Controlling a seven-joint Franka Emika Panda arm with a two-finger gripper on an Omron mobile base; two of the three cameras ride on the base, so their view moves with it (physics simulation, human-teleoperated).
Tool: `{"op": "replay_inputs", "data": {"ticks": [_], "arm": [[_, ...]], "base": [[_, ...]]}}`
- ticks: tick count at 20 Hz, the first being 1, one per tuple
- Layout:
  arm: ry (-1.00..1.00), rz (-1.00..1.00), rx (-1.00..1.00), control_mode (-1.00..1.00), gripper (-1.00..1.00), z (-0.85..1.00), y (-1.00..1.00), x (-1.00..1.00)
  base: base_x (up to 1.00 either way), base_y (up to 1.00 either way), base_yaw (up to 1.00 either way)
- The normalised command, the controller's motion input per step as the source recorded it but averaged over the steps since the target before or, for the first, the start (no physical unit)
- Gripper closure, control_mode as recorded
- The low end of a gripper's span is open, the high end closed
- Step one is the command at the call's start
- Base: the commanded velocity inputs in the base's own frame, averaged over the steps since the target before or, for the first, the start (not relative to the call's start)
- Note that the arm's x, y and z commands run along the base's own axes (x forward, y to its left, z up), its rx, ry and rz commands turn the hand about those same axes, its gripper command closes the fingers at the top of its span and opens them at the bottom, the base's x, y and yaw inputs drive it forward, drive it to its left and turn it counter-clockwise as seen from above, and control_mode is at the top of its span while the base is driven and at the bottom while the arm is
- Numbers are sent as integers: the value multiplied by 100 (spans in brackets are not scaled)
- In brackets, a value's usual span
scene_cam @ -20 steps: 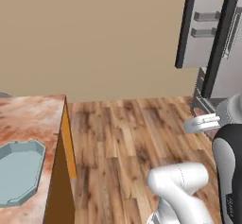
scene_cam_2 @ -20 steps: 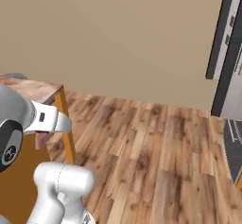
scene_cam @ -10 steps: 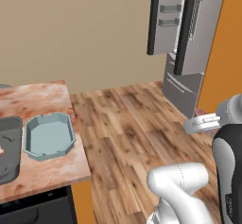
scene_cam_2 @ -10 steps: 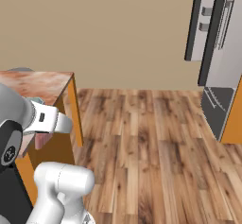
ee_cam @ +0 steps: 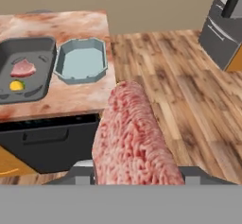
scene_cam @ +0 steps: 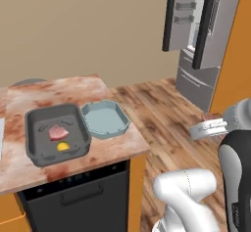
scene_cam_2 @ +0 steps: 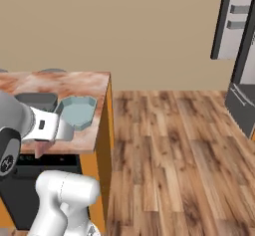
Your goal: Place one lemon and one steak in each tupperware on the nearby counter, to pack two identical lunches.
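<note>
Carrying steak (ee_cam: 134, 138) clamped in gripper (ee_cam: 137, 173) toward empty teal tupperware (ee_cam: 81, 60); grey tupperware (ee_cam: 28, 48) already packed with steak, lemon (ee_cam: 16, 85).

The white arm rises from the base in a bent pose: a rounded white link sits low and a thick dark-jointed segment stands above it, at the right edge of the left base view and the left edge of the right base view. The wrist ends in a flat white flange, and the hand points down and forward. The gripper (ee_cam: 134, 173) is closed on 1 steak (ee_cam: 132, 138), which stands up between its 2 fingers in the hand view. In the right base view the gripper (scene_cam_2: 44, 143) hangs below the white wrist block with a pink edge of the steak (scene_cam_2: 41, 149) under it.
</note>
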Motion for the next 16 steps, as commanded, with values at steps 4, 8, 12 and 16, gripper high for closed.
{"op": "replay_inputs", "data": {"ticks": [4, 8, 12, 16], "arm": [[0, 0, 0, 100, 100, 0, 0, 0], [0, 0, 0, 100, 100, 0, 0, 0], [0, 0, 0, 100, 100, 0, 0, 0], [0, 0, 0, 100, 100, 0, 0, 0]], "base": [[17, 100, -2], [10, 53, 0], [21, 5, 0], [34, 0, 9]]}}
